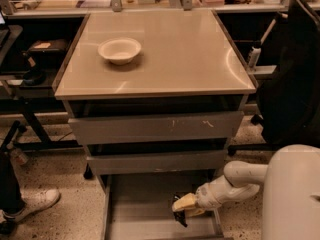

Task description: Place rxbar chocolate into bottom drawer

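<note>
**Camera view**

1. Gripper (182, 207): you will find it low in the frame, right of centre, over the right part of the open bottom drawer (142, 206). It sits at the end of the white arm (235, 181), which reaches in from the robot's body at the lower right. The cream fingers (186, 202) point left and downward. They look closed on a small dark object, so the jaws stand narrow with the load between them.
2. Bar (180, 218): this is the dark object at the gripper's tip, hanging just below the fingers. It is above the drawer's floor near the right wall. Whether it touches the floor, you cannot tell from here.
3. Bottom drawer: it is pulled out toward you, a shallow grey tray with low side walls.
4. Top drawer (155, 128) and middle drawer (155, 161): these are the two grey fronts stacked above the open one.
5. Table top (200, 59): a tan surface over the drawers.
6. Bowl (119, 50): white and upright, it stands on the left rear part of the top, well apart from the gripper.
7. Shoe (35, 204): white, on the speckled floor at the lower left.
8. Chair (295, 69): black, at the right edge.
</note>
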`<state>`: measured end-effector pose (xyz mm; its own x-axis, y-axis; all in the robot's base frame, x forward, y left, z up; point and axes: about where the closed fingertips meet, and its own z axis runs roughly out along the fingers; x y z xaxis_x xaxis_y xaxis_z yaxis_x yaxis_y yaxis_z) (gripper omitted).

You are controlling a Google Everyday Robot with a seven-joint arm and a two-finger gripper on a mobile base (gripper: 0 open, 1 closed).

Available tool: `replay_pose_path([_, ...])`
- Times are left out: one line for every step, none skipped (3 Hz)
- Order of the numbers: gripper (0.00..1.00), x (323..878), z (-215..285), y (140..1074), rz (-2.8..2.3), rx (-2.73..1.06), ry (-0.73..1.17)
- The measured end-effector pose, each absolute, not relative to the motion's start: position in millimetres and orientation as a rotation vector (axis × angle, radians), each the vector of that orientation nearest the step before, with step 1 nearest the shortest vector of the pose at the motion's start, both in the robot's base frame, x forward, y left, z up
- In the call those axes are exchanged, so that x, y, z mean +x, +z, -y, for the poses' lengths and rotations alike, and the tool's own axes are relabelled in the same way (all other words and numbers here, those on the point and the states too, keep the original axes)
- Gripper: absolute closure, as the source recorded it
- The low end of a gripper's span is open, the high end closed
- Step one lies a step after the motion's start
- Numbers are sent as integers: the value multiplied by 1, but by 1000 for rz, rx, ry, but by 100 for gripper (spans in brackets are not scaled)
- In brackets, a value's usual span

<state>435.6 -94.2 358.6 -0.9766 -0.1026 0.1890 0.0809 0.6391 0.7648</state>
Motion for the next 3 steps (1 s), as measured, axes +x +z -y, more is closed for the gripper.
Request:
replay_pose_path([100, 442, 95, 341, 2658, -40, -1263])
replay_pose_path([100, 442, 95, 340, 2657, -41, -1263])
replay_pose_path([100, 441, 86, 326, 2653, -67, -1289])
